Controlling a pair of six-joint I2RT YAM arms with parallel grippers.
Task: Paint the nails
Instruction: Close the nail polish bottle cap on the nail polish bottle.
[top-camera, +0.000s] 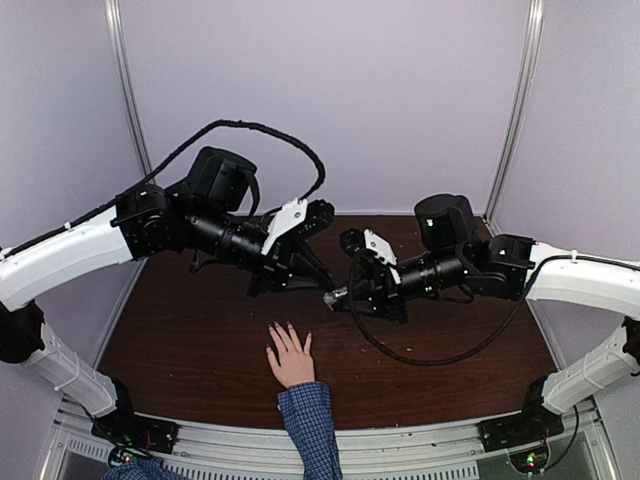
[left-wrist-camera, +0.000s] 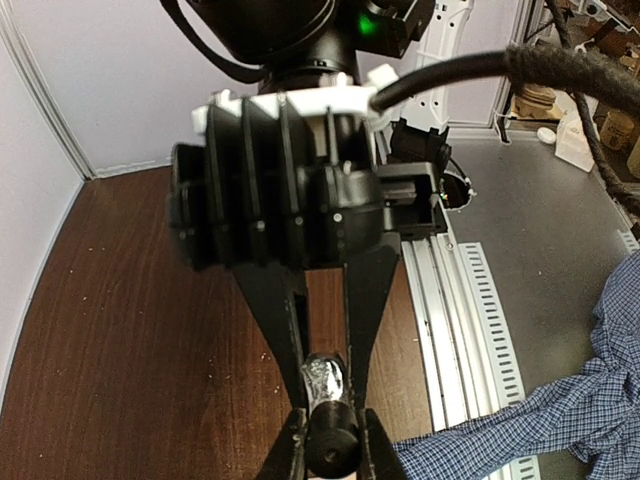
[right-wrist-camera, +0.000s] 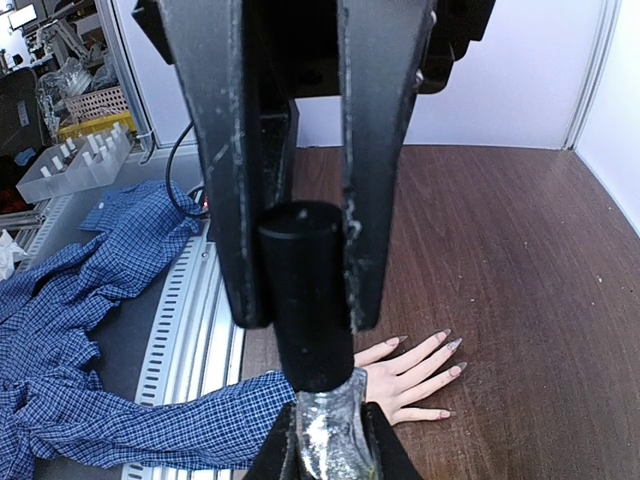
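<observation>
- Currently, the left gripper has its fingers (right-wrist-camera: 375, 200) clamped on the black cap (right-wrist-camera: 300, 270) of the polish bottle (right-wrist-camera: 325, 435). No gap shows between the pads and the cap.
- The right gripper has its fingers (left-wrist-camera: 280, 320) clamped on the glittery glass body of the same bottle, just past the cap.
- The bottle sits between the two grippers, where the arms meet over the middle of the table (top-camera: 180, 340). Cap and body are in line, and no brush stem shows between them.
- The nails (right-wrist-camera: 456, 344) belong to the hand (top-camera: 291, 362), which lies flat on the table near its front edge, palm down and fingers spread. The blue checked cuff (top-camera: 308, 405) is in front of the hand.
- The hand is near the bottle but apart from both grippers.
- Whether any nail already carries polish cannot be told at this size.
- Step in hand, as a judgement: opening the bottle. One gripper holds the body while the other grips the cap.
- The next move probably calls for these actions:
  - Turn the cap about the bottle's axis while the right gripper keeps the body fixed.
  - Draw the cap straight out along that axis, so the brush clears the neck.
  - Carry the brush toward the nearest nail only after that.
</observation>
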